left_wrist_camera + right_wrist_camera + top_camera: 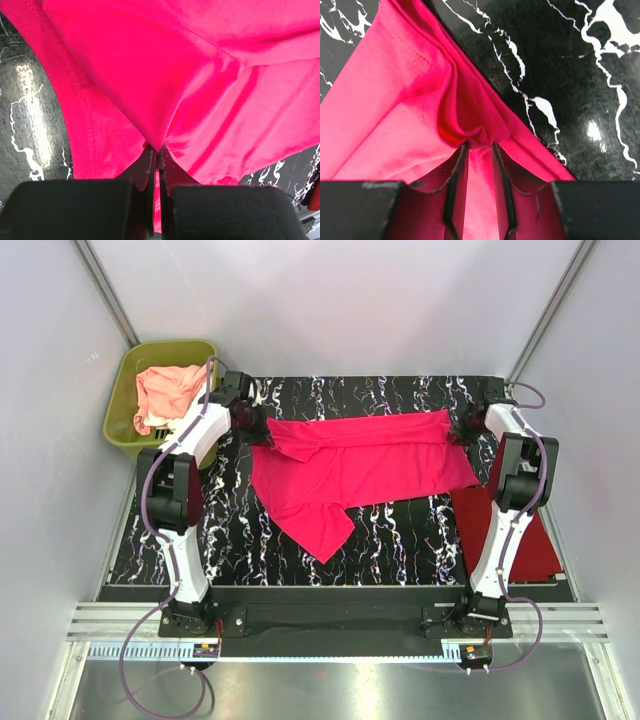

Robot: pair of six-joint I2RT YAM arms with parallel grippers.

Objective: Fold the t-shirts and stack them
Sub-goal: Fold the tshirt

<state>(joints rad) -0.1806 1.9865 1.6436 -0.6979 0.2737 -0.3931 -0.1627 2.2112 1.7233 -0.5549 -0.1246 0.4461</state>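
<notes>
The hot pink t-shirt (370,465) lies stretched across the far half of the black marbled mat (400,540), with a flap hanging toward the front. My left gripper (258,426) is shut on its left end; in the left wrist view the jaws (156,148) pinch a fold of the pink cloth (175,65). My right gripper (462,427) is shut on its right end, with bunched cloth (385,100) between the jaws (480,146). A darker red t-shirt (545,540) lies flat at the right under the right arm. A peach-pink t-shirt (165,390) sits crumpled in the tub. No white shirt shows clearly.
The olive-green tub (125,390) stands off the mat's far left corner, beside the left arm. White walls and metal posts close in the back and sides. Bare mat shows in front of the pink shirt and in both wrist views (560,60).
</notes>
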